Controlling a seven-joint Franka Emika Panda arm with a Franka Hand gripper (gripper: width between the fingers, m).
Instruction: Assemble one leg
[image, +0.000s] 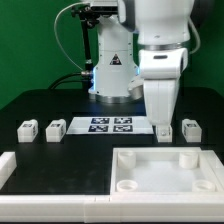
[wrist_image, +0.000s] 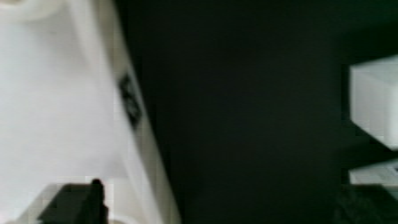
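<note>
Several small white legs with tags stand in a row on the black table in the exterior view: two on its left (image: 27, 128) (image: 55, 128) and two on its right (image: 163, 129) (image: 190, 128). My gripper (image: 160, 118) hangs low just over and in front of the nearer right leg, beside the marker board's end. In the wrist view the gripper (wrist_image: 217, 205) is open and empty, with two dark fingers (wrist_image: 71, 205) showing, one over the white tray-like piece, and bare black table between the jaws. A white leg (wrist_image: 377, 92) shows at the frame's edge.
The marker board (image: 110, 125) lies flat in the middle of the row. The large white square tray-like piece with round sockets (image: 165, 158) lies at the front right. A white L-shaped block (image: 12, 165) sits at the front left. The robot base (image: 112, 70) stands behind.
</note>
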